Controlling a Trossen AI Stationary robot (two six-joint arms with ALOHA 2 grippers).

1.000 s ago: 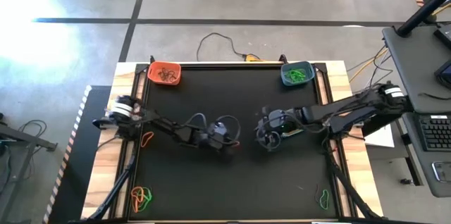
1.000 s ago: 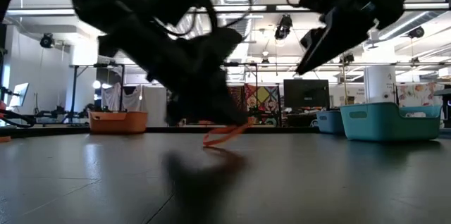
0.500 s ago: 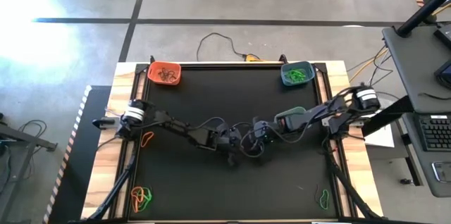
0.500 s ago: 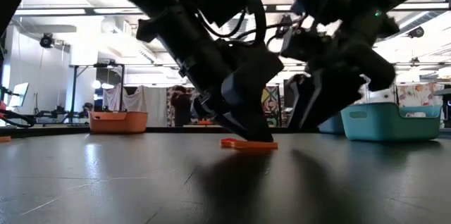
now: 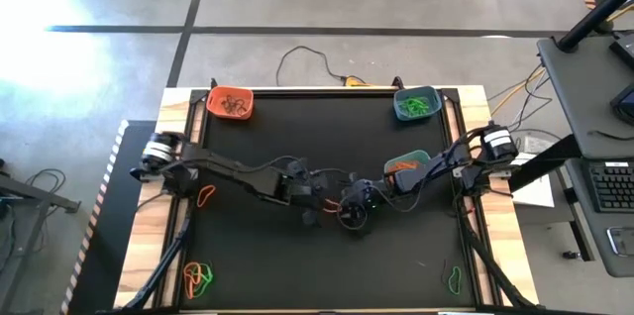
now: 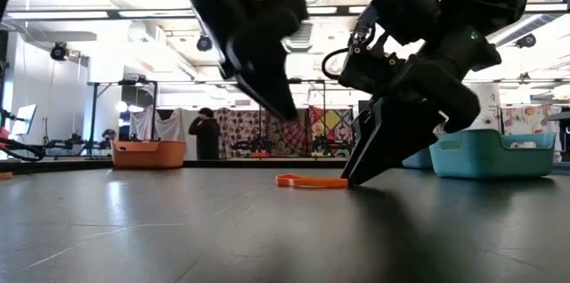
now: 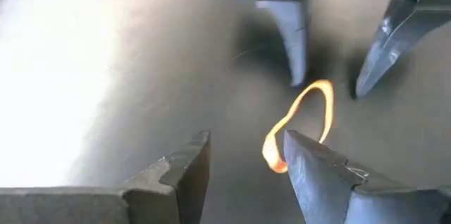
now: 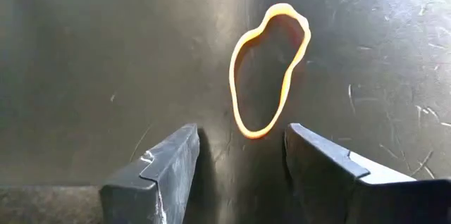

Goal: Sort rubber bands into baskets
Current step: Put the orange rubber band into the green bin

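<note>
Orange rubber band (image 8: pixel 268 70): flat on table (image 5: pixel 396 256), unheld. Right pincer (image 8: pixel 241 155): spread, tips at band. Left pincer (image 7: pixel 243 160): spread, raised just beside.

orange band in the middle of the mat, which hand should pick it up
Right, probably. The right hand is open, down at the mat, with the orange band lying flat just ahead of its fingers. The left hand, also open, hangs above the mat.

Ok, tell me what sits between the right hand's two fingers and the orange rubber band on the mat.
Nothing: in the right wrist view, bare black mat separates the open right hand from the orange rubber band lying flat just ahead.
</note>
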